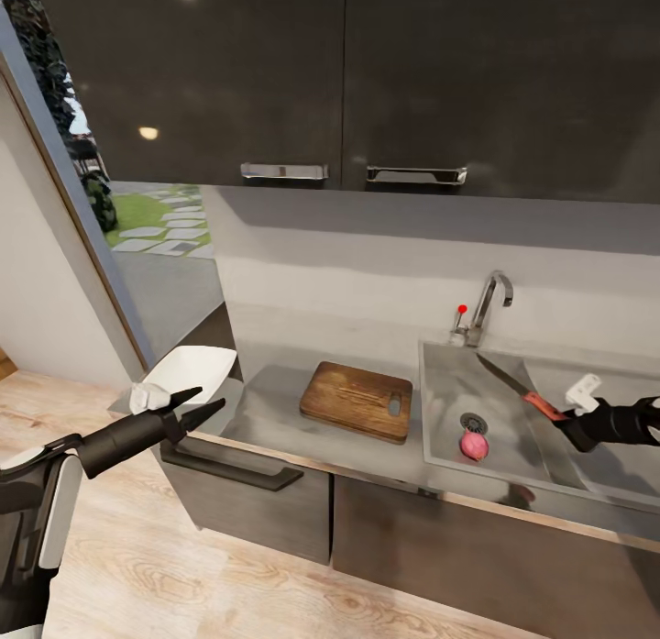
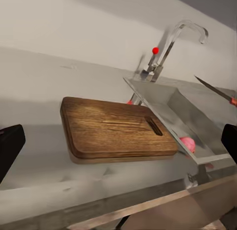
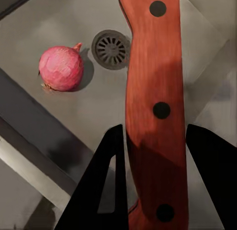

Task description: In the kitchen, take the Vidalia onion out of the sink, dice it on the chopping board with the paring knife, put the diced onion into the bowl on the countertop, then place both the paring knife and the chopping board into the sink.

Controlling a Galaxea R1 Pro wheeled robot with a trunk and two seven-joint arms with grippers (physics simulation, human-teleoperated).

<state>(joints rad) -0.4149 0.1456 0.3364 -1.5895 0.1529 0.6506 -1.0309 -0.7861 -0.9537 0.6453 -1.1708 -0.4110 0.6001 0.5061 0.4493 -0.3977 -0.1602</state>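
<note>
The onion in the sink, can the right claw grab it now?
Probably not yet. The right claw is shut on the knife, so it has no free grip, though the onion lies uncovered in the sink.

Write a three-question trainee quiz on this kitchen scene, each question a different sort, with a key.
1. True or false: the onion lies in the sink beside the drain.
2. What does the right gripper hold? A) chopping board B) paring knife C) bowl
3. Fill in: the chopping board lies on the ____, between the bowl and the sink.

Key: 1 true; 2 B; 3 countertop.
</note>
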